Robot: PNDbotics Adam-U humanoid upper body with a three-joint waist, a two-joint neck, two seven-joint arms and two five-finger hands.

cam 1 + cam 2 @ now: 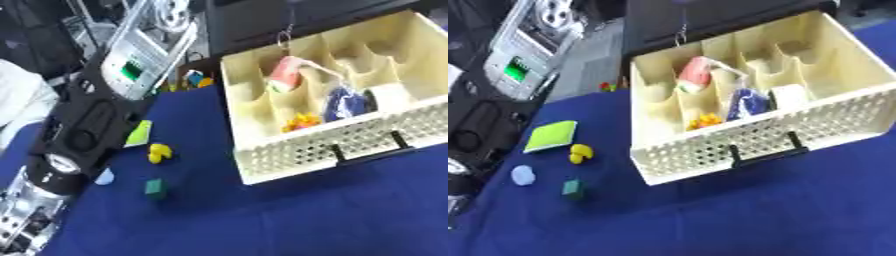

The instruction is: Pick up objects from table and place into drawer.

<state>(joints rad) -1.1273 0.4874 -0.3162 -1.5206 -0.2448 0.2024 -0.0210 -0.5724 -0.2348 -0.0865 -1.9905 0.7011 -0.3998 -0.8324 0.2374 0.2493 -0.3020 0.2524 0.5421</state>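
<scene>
The cream perforated plastic drawer (710,145) already holds several things; a yellow duck-like toy (579,153), green cube (572,188), pale-blue disc (523,175) and lime-green pad (551,135) wait left on the cloth. Neither hand shows, so I cannot tell their state.

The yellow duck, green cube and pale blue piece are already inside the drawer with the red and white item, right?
No. In the right eye view the yellow duck, green cube and pale blue piece lie on the blue table, left of the drawer. Of these, only the red and white item is inside.
</scene>
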